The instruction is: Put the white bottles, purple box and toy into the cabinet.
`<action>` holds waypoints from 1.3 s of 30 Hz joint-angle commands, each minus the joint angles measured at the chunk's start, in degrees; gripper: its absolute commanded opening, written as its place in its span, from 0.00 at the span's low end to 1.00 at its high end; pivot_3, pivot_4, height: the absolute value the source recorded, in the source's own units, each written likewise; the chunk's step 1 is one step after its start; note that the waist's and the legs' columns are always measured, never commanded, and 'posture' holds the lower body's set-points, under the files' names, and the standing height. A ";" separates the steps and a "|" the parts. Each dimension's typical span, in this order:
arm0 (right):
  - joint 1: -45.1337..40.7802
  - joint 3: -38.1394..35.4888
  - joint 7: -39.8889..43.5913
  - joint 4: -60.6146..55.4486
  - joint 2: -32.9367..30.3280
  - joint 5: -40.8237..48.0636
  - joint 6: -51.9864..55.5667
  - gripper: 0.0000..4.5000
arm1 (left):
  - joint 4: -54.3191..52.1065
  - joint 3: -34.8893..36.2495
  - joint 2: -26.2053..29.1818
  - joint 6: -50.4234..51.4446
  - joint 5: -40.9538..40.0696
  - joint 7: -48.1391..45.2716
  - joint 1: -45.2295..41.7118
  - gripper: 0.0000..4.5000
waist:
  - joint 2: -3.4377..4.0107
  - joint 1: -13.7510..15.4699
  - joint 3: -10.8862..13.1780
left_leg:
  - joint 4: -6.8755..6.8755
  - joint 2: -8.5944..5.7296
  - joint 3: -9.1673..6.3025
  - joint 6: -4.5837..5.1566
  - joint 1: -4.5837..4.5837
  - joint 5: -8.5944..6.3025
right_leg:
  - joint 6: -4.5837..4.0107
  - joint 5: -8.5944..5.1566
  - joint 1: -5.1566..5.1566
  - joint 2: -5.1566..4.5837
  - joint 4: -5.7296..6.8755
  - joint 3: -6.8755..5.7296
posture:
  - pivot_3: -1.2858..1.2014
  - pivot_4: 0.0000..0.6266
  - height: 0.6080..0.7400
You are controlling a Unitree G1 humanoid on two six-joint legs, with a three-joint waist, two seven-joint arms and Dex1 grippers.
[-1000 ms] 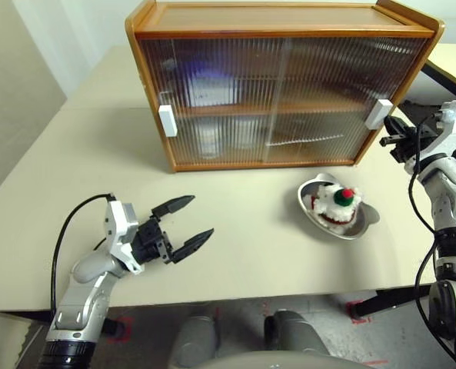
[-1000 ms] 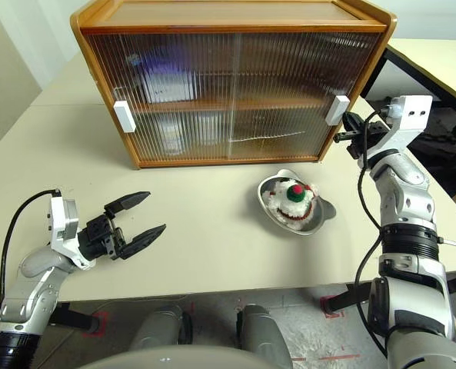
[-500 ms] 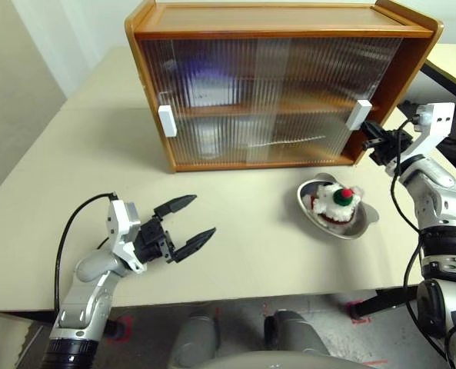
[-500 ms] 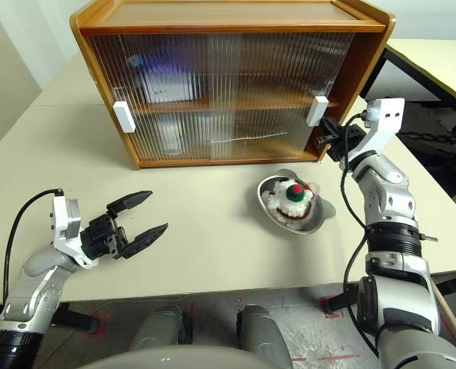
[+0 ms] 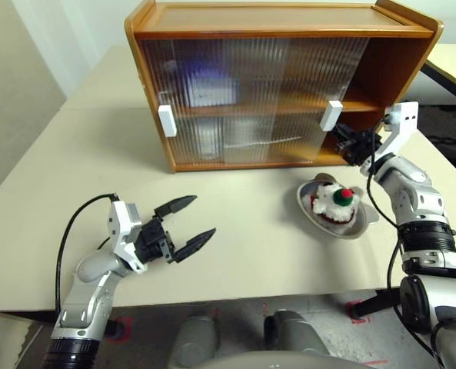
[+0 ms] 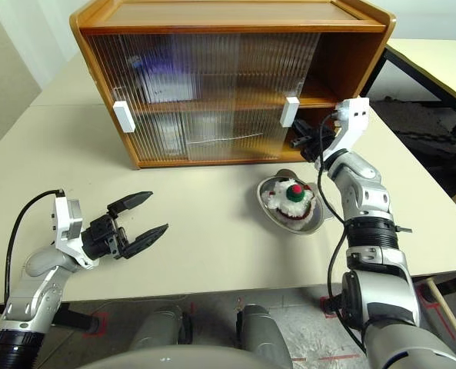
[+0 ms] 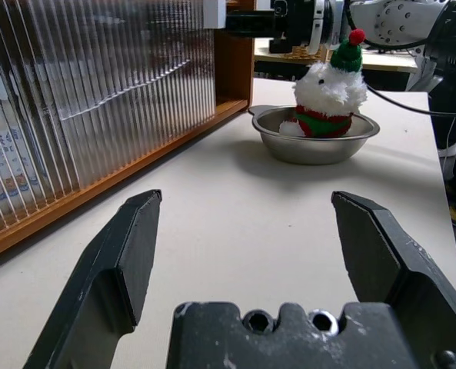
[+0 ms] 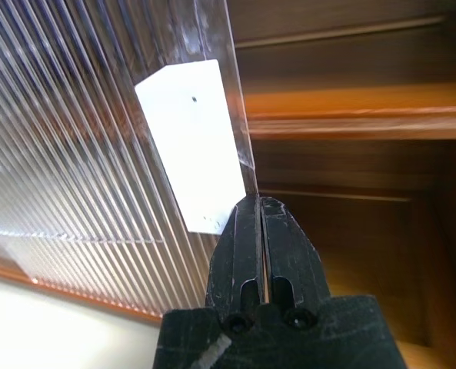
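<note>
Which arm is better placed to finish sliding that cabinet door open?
Probably the right. Its shut gripper sits at the door's white handle, with the cabinet partly open. The open left gripper hovers over the table, far away.

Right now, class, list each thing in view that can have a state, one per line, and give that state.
cabinet: partly open at its right end
right sliding door: slid part-way left, white handle at the right hand's tips
left sliding door: closed
toy: upright in the steel bowl, outside the cabinet
left hand: open, holding nothing
right hand: shut
</note>
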 commanded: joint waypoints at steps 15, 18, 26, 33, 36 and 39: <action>-4.80 5.45 0.85 -1.76 7.35 -0.11 1.66 0.01 | 0.80 -0.94 -0.42 -0.49 0.84 0.45 -0.28 1.00 | 0.05 -0.20 0.02 | 0.00 0.00 0.01 -0.02 0.01 -0.01 | -0.02 0.01 -0.05 -0.01 0.13 -0.03 | 0.61 0.00 1.00; -4.71 6.25 0.91 -2.93 8.42 0.03 2.39 0.01 | 0.58 -1.07 -0.54 -0.47 0.92 0.78 -0.17 1.00 | 0.06 -0.16 0.02 | 0.00 0.01 0.00 -0.03 0.06 -0.02 | -0.05 0.01 -0.06 0.02 0.23 -0.03 | 0.61 0.00 1.00; -3.89 7.42 0.76 -5.64 10.75 0.24 4.20 0.01 | 0.76 -1.60 -0.94 -0.54 1.23 1.53 -0.57 1.00 | 0.07 -0.30 0.03 | 0.00 0.01 0.03 -0.05 0.06 -0.03 | -0.07 -0.01 -0.16 0.03 0.39 -0.02 | 0.61 0.00 1.00; -3.10 6.61 0.89 -6.22 8.59 -0.56 4.43 0.01 | 0.66 -2.03 -1.13 -0.43 1.22 2.13 -0.73 1.00 | 0.08 -0.22 0.04 | -0.04 0.05 0.00 -0.04 0.06 -0.02 | -0.16 -0.06 -0.23 0.09 0.51 -0.03 | 0.61 0.00 1.00; -2.77 5.27 1.84 -6.30 5.86 -0.16 4.56 0.11 | 0.46 -2.21 -1.03 -0.21 1.19 2.26 -0.84 1.00 | 0.07 0.13 0.04 | -0.03 0.00 0.01 -0.04 0.05 -0.02 | -0.15 -0.06 -0.23 0.05 0.49 -0.03 | 0.61 0.00 1.00; -2.14 4.07 3.76 -6.75 2.22 0.57 5.24 0.31 | 0.35 -2.27 -0.86 -0.03 1.03 2.32 -1.01 1.00 | 0.07 0.49 0.04 | -0.02 -0.07 0.02 -0.03 -0.01 -0.02 | -0.12 -0.07 -0.22 0.04 0.44 -0.07 | 0.61 0.00 1.00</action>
